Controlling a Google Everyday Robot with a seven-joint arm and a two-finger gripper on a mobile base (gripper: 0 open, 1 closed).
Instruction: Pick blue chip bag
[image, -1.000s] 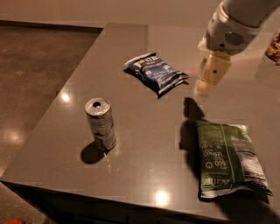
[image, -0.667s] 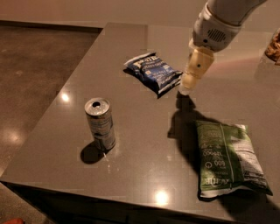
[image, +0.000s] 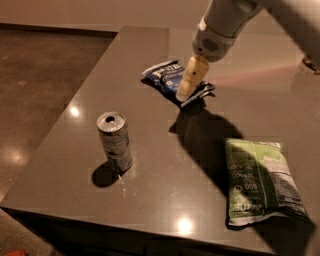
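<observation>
The blue chip bag (image: 167, 76), small, crinkled and dark blue with white lettering, lies flat on the grey table (image: 150, 150) towards its far middle. My gripper (image: 186, 89) hangs from the white arm at the upper right and sits right over the bag's near right part, its cream-coloured fingers (image: 190, 77) pointing down at it. The fingers cover the middle of the bag. I see no lift of the bag.
A silver drink can (image: 115, 141) stands upright at the front left. A larger green chip bag (image: 260, 182) lies flat at the front right. The table's left edge drops to a brown floor (image: 40, 90). The arm's shadow falls between the bags.
My gripper has moved left, from beside the blue bag's right end to directly over it. The bags and the can have not moved.
</observation>
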